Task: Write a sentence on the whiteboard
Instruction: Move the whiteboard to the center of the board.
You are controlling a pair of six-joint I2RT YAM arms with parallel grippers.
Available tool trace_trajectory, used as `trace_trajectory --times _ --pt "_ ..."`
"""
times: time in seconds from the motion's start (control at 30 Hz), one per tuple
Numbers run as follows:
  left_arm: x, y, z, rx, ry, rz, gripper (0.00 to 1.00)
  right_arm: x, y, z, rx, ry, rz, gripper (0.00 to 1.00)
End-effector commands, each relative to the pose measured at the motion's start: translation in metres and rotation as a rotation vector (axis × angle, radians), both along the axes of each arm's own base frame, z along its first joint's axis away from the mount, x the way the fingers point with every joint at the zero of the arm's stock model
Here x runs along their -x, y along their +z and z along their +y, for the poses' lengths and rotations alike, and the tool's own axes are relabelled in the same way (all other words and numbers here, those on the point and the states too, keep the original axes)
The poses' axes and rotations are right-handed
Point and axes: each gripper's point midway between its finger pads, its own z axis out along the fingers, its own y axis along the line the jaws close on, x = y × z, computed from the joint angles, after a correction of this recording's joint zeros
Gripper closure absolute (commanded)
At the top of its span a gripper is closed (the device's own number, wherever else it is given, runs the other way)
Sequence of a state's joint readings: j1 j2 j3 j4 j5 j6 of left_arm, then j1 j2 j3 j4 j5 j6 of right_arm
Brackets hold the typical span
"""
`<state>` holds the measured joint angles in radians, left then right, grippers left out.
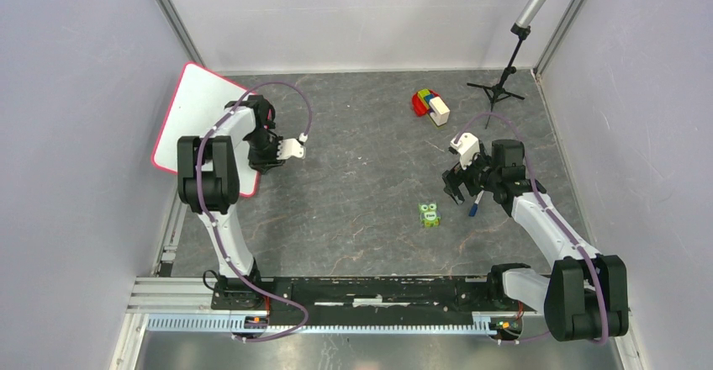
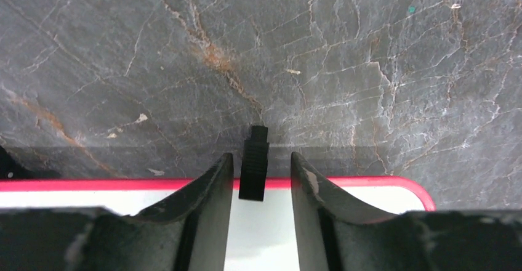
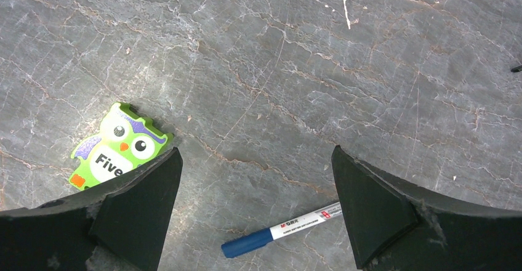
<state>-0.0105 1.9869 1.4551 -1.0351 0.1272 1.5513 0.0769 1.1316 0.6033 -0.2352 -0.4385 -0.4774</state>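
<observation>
The whiteboard (image 1: 198, 109) lies at the far left of the table, white with a pink-red rim. No lettering shows on it in any view. My left gripper (image 1: 267, 161) hangs over its right edge. In the left wrist view the fingers (image 2: 215, 185) stand astride a small black clip (image 2: 255, 166) on the rim (image 2: 92, 185), with a gap on each side. My right gripper (image 1: 458, 192) is wide open and empty, just above a blue-capped white marker (image 3: 289, 231) that lies on the table between its jaws; the marker also shows in the top view (image 1: 475, 204).
A green owl card marked "Five" (image 1: 430, 214) lies left of the right gripper and shows in the right wrist view (image 3: 117, 151). A pile of coloured blocks (image 1: 430, 105) sits at the back. A black tripod stand (image 1: 504, 80) is at the back right. Walls close in both sides.
</observation>
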Motion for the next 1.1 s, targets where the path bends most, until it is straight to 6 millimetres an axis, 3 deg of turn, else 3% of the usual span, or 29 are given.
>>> trace_trajectory --times 0.0,0.27,0.43,0.83,1.07 --pt "0.0 -0.008 0.008 -0.045 -0.078 -0.011 0.61 -0.01 0.013 0.0 0.012 0.007 -0.05 0.03" --pt "0.007 -0.007 0.002 -0.09 -0.139 -0.004 0.88 -0.011 0.015 0.0 0.014 0.006 -0.055 0.03" --pt "0.014 -0.001 -0.016 -0.104 -0.197 -0.012 0.93 -0.011 0.019 0.001 0.006 0.005 -0.065 0.03" --pt "0.044 0.014 -0.097 -0.121 -0.379 -0.03 0.98 -0.016 0.034 -0.005 -0.001 -0.036 -0.103 0.03" --pt "0.075 0.02 -0.154 -0.155 -0.485 -0.043 0.98 -0.019 0.041 -0.016 -0.004 -0.084 -0.117 0.02"
